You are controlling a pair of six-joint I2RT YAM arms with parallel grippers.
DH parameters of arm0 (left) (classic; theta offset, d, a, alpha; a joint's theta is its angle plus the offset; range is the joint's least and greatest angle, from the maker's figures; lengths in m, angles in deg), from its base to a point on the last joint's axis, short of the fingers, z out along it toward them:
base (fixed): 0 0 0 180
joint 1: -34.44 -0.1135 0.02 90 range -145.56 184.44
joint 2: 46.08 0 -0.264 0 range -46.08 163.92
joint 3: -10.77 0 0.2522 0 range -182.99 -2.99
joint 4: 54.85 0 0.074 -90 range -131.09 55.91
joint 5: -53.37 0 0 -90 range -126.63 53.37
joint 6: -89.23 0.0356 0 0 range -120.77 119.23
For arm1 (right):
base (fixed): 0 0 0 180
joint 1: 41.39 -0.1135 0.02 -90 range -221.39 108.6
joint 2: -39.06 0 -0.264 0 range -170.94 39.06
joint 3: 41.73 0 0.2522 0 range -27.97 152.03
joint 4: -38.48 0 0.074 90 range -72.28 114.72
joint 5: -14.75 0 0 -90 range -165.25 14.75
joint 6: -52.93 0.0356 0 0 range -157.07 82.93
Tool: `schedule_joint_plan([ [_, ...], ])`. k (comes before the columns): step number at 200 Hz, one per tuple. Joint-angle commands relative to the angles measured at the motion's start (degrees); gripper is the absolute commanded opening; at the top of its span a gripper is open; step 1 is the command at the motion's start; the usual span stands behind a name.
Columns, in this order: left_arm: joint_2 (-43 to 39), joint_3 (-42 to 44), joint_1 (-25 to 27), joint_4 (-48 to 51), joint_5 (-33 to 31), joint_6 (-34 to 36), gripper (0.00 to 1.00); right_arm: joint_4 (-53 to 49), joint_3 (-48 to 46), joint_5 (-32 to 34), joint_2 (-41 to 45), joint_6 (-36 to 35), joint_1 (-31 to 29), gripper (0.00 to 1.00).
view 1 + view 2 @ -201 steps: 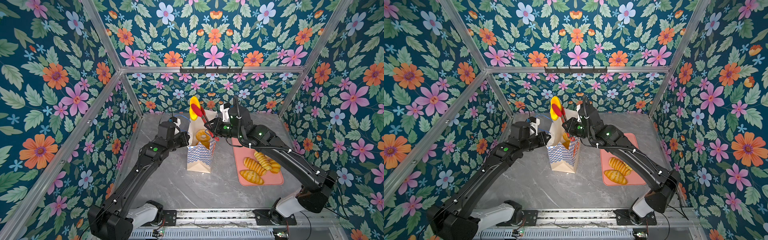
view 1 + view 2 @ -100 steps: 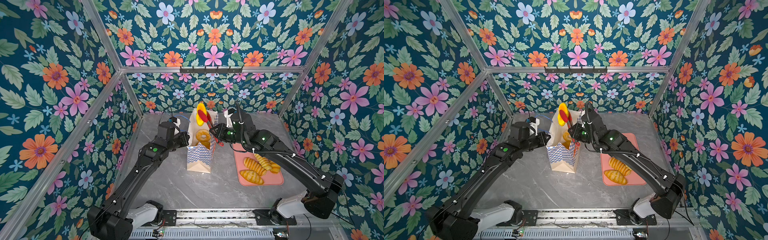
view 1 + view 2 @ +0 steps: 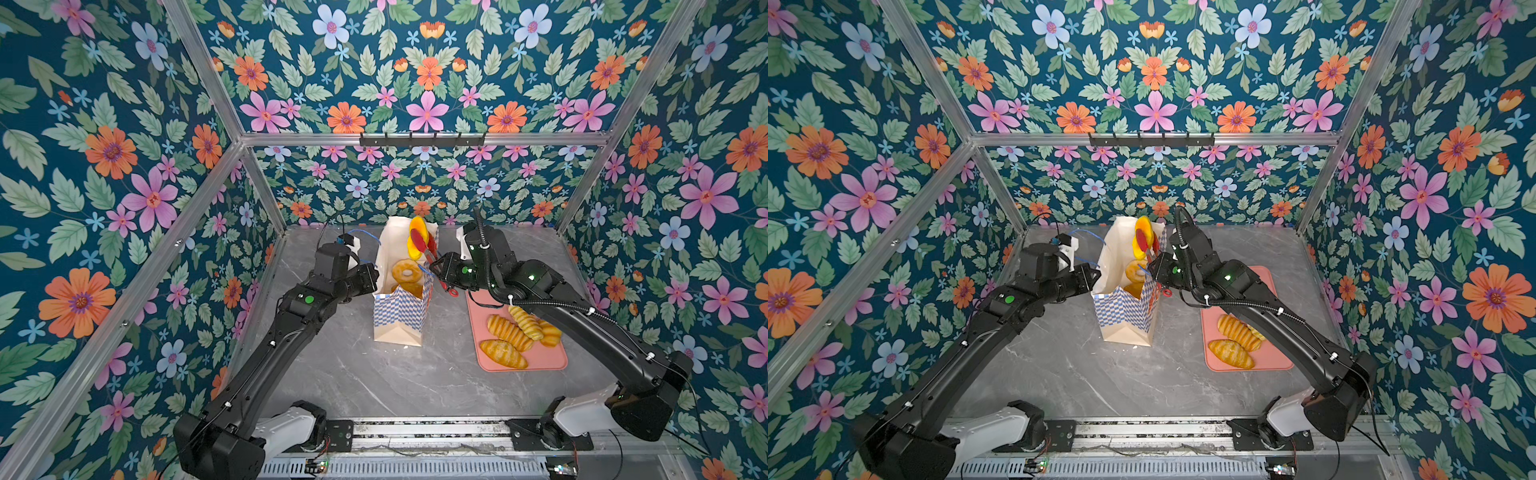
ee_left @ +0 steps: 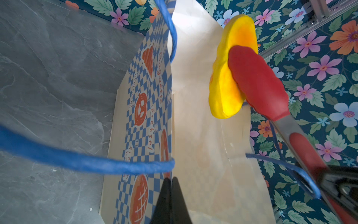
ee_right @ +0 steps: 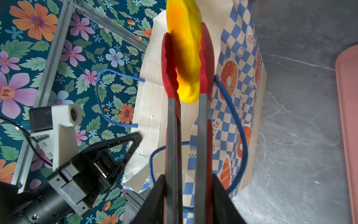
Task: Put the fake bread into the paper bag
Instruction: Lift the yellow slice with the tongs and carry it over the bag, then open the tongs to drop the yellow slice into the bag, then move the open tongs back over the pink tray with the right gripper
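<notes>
The checkered paper bag stands open mid-table. My left gripper is shut on the rim of its left wall. My right gripper holds the red-tipped tongs. The tongs pinch a yellow-orange bun of fake bread above the bag's mouth. Inside the bag lie a ring doughnut and another piece below it. Four ridged loaves rest on the pink tray.
The pink tray lies to the right of the bag, under my right forearm. Blue cord handles loop off both bag walls near the jaws. Floral walls and aluminium posts enclose the grey marble table.
The tongs with the bun have swung right and down, from above the bag's back left rim to over its mouth. The left gripper has held still on the rim.
</notes>
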Motion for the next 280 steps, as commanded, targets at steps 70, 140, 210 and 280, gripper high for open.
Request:
schedule_joint_plan([
  [70, -0.6, 0.2, 0.0, -0.4, -0.7, -0.1, 0.04, -1.7, 3.5, -0.9, -1.1, -3.6, 0.0, 0.49],
  [140, -0.7, 0.8, 0.0, -0.8, -0.7, -0.1, 0.07, -2.9, 7.3, -1.5, -2.3, -5.0, 0.0, 0.49],
  [210, -1.2, -0.3, 0.0, 0.6, -1.9, 0.4, 0.36, -6.5, 9.7, 0.0, 1.6, -7.4, 3.5, 0.47],
  [280, -0.4, -2.0, -0.1, 2.3, -1.7, 2.0, 0.43, -11.1, -1.6, -5.1, 14.8, -8.1, 18.0, 0.47],
])
